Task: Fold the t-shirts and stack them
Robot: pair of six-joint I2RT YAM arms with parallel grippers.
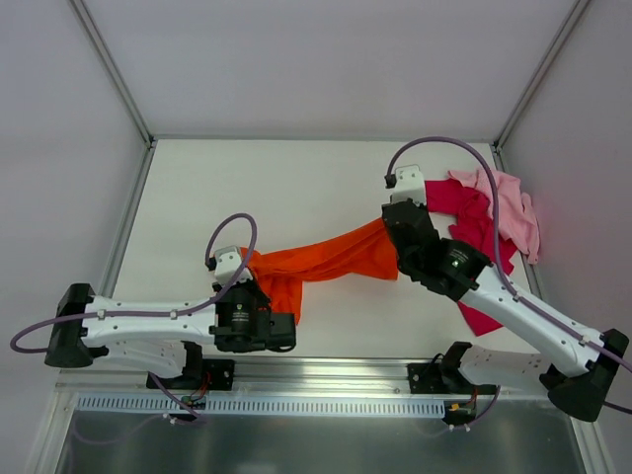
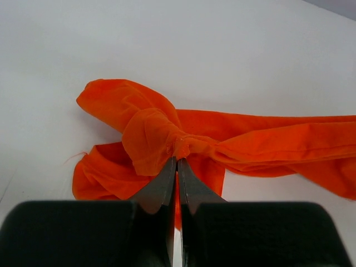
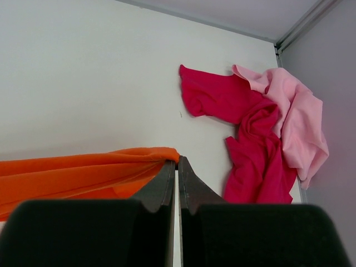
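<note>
The orange t-shirt (image 1: 336, 259) is drawn out into a long, twisted band near the middle of the table (image 1: 296, 178), running from its 8 o'clock end to its 2 o'clock end in the top view. My left gripper (image 2: 177, 161) is clamped tight on the 8 o'clock end, where the cloth bunches into a knot-like wad at my fingertips and a loose fold droops toward 5 o'clock beside my wrist. My right gripper (image 3: 177, 162) is pinched closed on the 2 o'clock end, just a thin edge of orange caught between the fingers. I cannot tell whether the middle of the band touches the table. At 2 o'clock from my right gripper, well clear of the orange cloth, the magenta-red t-shirt (image 1: 464, 212) lies crumpled and unfolded, spreading down toward 5 o'clock under my right forearm. The light pink t-shirt (image 1: 513, 207) is heaped against its 3 o'clock side, overlapping it and pressed up to the table's right edge by the wall.
</note>
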